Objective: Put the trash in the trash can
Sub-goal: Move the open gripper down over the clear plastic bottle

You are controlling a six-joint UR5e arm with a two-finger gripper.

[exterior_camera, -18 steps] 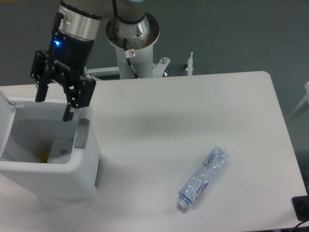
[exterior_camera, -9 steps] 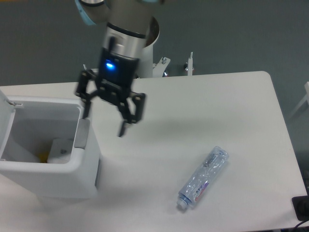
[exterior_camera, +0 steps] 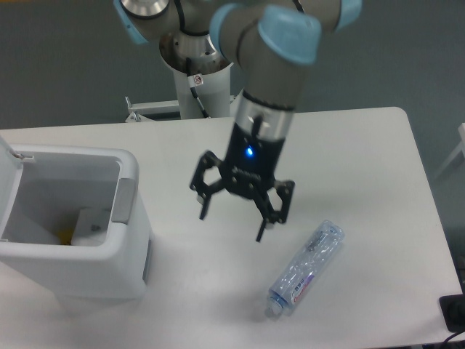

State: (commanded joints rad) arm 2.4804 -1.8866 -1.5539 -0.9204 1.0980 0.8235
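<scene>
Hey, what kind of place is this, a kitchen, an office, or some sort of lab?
Most likely a robotics lab or test bench. An arm on a pedestal holds its open claw over a plain white table, which carries just a bin and a bottle, against a bare grey backdrop.

The arm reaches down over the table, its gripper [exterior_camera: 232, 226] pointing downward with fingers spread wide, holding nothing.

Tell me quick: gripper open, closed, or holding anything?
Gripper: open, holding nothing, above the table beside the bottle.
</scene>
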